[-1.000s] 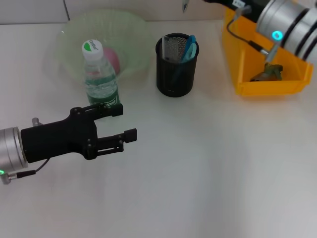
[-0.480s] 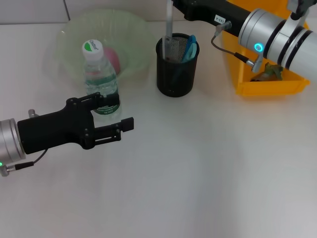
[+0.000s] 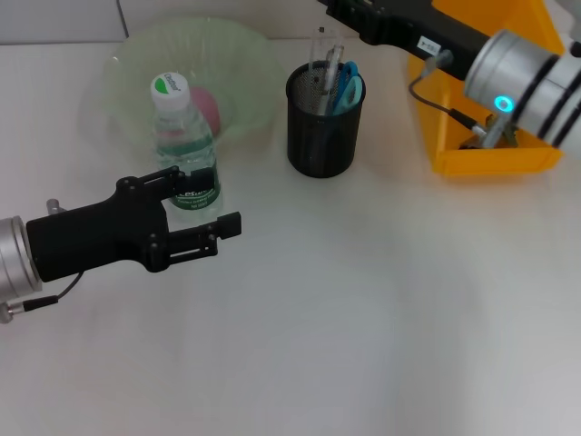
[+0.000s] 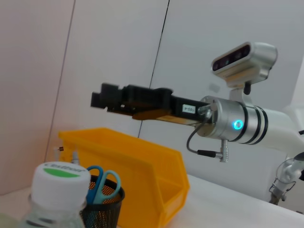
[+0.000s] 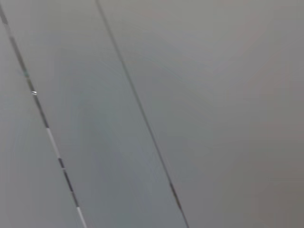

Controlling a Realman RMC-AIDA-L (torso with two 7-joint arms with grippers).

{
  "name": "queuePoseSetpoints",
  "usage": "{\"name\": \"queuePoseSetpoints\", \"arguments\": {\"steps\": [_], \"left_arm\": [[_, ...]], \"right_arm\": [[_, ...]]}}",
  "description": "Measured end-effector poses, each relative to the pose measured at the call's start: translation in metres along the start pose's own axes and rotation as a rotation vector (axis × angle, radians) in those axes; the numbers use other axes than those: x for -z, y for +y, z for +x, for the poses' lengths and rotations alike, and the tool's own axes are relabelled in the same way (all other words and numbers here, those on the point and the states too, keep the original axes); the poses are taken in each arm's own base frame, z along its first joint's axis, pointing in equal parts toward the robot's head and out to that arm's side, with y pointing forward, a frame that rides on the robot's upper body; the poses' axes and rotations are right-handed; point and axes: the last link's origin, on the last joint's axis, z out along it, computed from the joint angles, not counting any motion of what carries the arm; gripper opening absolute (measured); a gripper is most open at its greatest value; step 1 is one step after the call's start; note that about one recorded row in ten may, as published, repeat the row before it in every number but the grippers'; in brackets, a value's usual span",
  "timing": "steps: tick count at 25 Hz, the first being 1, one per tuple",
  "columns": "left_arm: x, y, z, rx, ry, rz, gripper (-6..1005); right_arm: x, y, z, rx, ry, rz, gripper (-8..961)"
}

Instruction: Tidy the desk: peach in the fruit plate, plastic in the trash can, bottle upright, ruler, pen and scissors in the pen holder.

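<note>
Only the left gripper idle-ish: my right gripper (image 3: 340,11) is moving and opening just beyond the holder (image 3: 324,120), its grip hidden; ruler (image 3: 324,56) upright inside; left gripper (image 3: 211,202) open beside the bottle (image 3: 184,145).

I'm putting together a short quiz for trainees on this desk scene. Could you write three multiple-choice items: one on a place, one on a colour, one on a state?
1. Where is the peach?
A. in the green plate
B. in the bin
C. on the bare desk

2. What colour is the bin at the robot's right?
A. blue
B. yellow
C. black

3. How does the bottle stand?
A. on its side
B. upside down
C. upright, cap on

Answers:
1 A, the pink fruit shows inside the plate behind the bottle.
2 B, its walls are yellow in the head and left wrist views.
3 C, the white and green cap is at the top, and the open fingers of the left gripper sit beside it.
</note>
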Motion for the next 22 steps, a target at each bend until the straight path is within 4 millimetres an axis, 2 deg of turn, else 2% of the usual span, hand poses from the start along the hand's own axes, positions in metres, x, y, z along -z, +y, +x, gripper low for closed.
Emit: {"name": "queuePoseSetpoints", "arguments": {"steps": [2,3,4,5,7,8,9,10,11,13,18,22], "left_arm": [[0.001,0.001,0.0,0.001,-0.001,-0.006,779],[0.003,0.002,0.0,0.005,-0.002,-0.016,780],[0.003,0.002,0.0,0.005,-0.002,-0.016,780],[0.007,0.004,0.001,0.008,-0.002,-0.038,780],[0.01,0.006,0.002,0.005,-0.006,-0.058,781],[0.014,0.011,0.004,0.004,-0.017,-0.107,781],[0.014,0.011,0.004,0.004,-0.017,-0.107,782],[0.016,0.013,0.004,0.005,-0.025,-0.127,782],[0.018,0.014,0.004,0.005,-0.033,-0.144,782],[0.021,0.015,0.005,0.004,-0.036,-0.148,783],[0.02,0.014,0.005,0.013,-0.043,-0.149,784],[0.019,0.016,0.005,0.015,-0.045,-0.161,785]], "right_arm": [[0.012,0.005,-0.001,0.025,-0.016,-0.043,503],[0.027,0.011,-0.003,0.064,-0.016,-0.092,543],[0.027,0.011,-0.003,0.064,-0.016,-0.092,572],[0.035,0.013,-0.002,0.076,-0.003,-0.116,601],[0.057,0.02,-0.001,0.101,0.054,-0.199,667],[0.083,0.027,0.004,0.116,0.153,-0.32,704],[0.083,0.027,0.004,0.116,0.153,-0.32,740],[0.092,0.029,0.006,0.119,0.188,-0.362,777],[0.103,0.03,0.008,0.117,0.23,-0.412,814],[0.133,0.037,0.016,0.092,0.332,-0.549,814],[0.147,0.045,0.026,0.068,0.387,-0.63,815],[0.148,0.048,0.031,0.075,0.37,-0.636,815]]}}
